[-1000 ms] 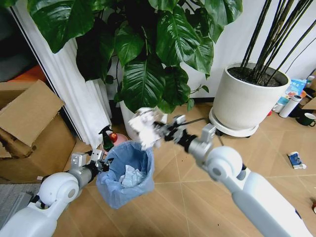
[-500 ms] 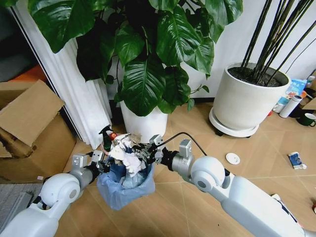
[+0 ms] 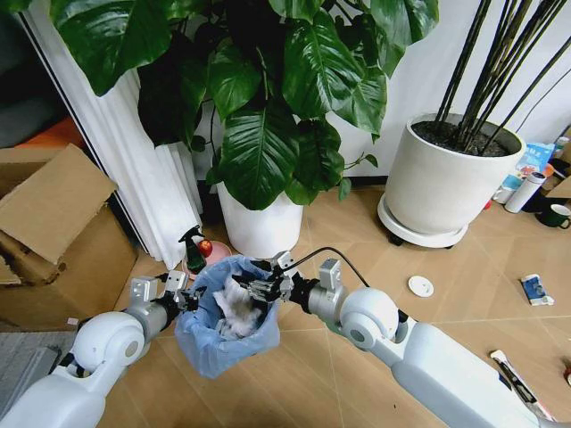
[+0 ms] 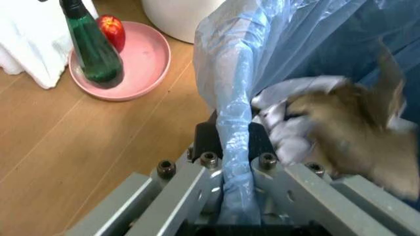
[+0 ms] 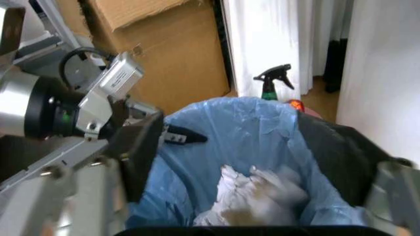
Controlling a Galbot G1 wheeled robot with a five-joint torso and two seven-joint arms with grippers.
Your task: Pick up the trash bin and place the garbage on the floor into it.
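We are holding the bin (image 3: 225,316) steady on the floor (image 3: 357,357) with our left gripper (image 3: 185,298), whose jaws are clenched on the near rim, the blue bag (image 4: 231,123) pinched between them in the left wrist view. Our right gripper (image 3: 260,287) is hanging over the bin's mouth with its jaws released and spread wide, one finger (image 5: 141,147) on each side of the opening in the right wrist view. The crumpled paper (image 5: 253,196) is lying inside the bag, below the right jaws and apart from them. More garbage is lying on the floor well off to our right: a white lid (image 3: 420,286), a blue packet (image 3: 533,289) and a white tube (image 3: 510,370). A spray bottle (image 4: 92,49) and an apple (image 4: 113,28) are sitting on a pink plate (image 4: 141,64) just behind the bin.
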